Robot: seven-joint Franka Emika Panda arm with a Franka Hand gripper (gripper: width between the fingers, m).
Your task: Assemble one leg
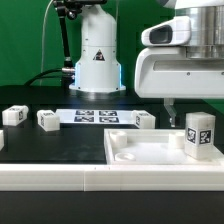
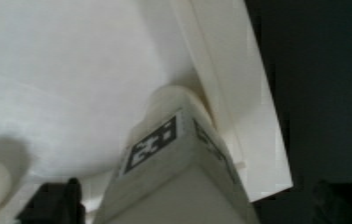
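The Panda arm's gripper (image 1: 192, 104) hangs with fingers spread and empty just above the leg (image 1: 200, 135), which stands upright, tag outward, on the large white panel (image 1: 140, 152) beneath it. Three spare legs (image 1: 47, 119) sit well apart, toward the exterior view's left.

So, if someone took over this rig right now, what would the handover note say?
Jaws: just above the upright leg, straddling it in the wrist view. They are open.
Things: that leg stands on the white panel, near its edge, at the exterior view's right. Three loose legs sit on the table around the marker board.
Done: one leg is upright on the panel.
Left: probably check that it is seated, then secure it.
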